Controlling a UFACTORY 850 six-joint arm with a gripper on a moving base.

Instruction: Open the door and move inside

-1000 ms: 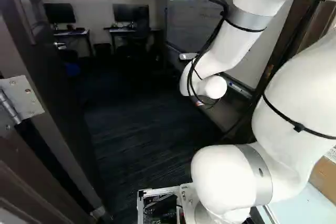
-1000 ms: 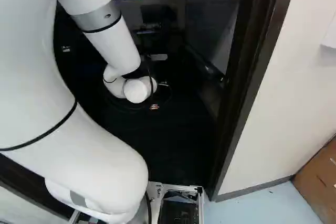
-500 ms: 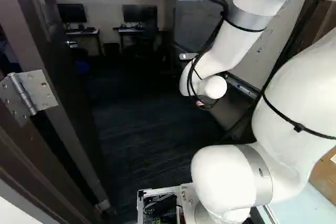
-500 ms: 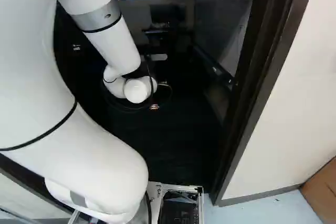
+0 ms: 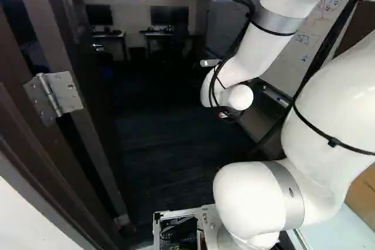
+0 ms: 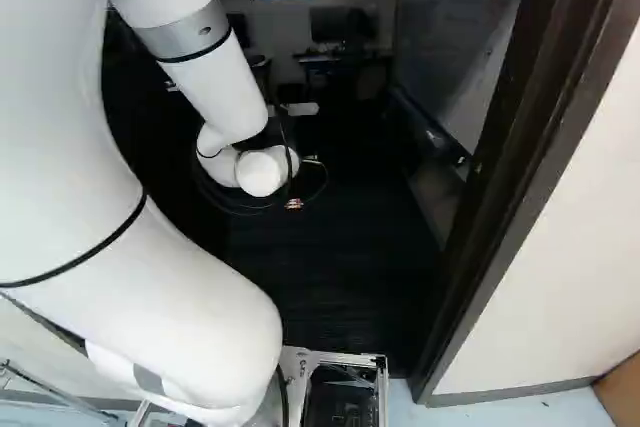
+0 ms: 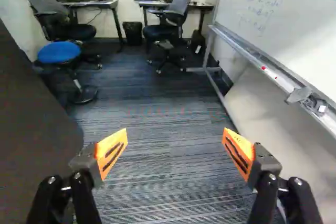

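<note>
Only a small orange part of the gripper point(image 6: 294, 204) shows beyond the arm's end in the right base view. In the wrist view the gripper point(image 7: 175, 148) has its fingers wide apart, with carpet beyond and nothing between them. The dark door point(image 5: 96, 127) stands swung inward at the left of the left base view, its metal hinge point(image 5: 54, 95) near and its handle point(image 5: 98, 47) farther in. Beside the gripper, a dark surface point(image 7: 31, 129) that looks like the door rises without touching it. The doorway's dark frame point(image 6: 530, 177) runs along the arm's other side.
Inside, carpet point(image 7: 157, 114) stretches to desks point(image 7: 176, 4) with monitors and chairs. A blue stool point(image 7: 59, 52) stands on the door's side, a whiteboard point(image 7: 283, 19) with a tray along the opposite side. A pale wall point(image 6: 560, 277) adjoins the frame; a brown box point(image 6: 622, 392) sits beside it.
The base has moved, turning left: the room, hinge and door frame have shifted right in both base views. The arm holds the same pose against its lowest joint.
</note>
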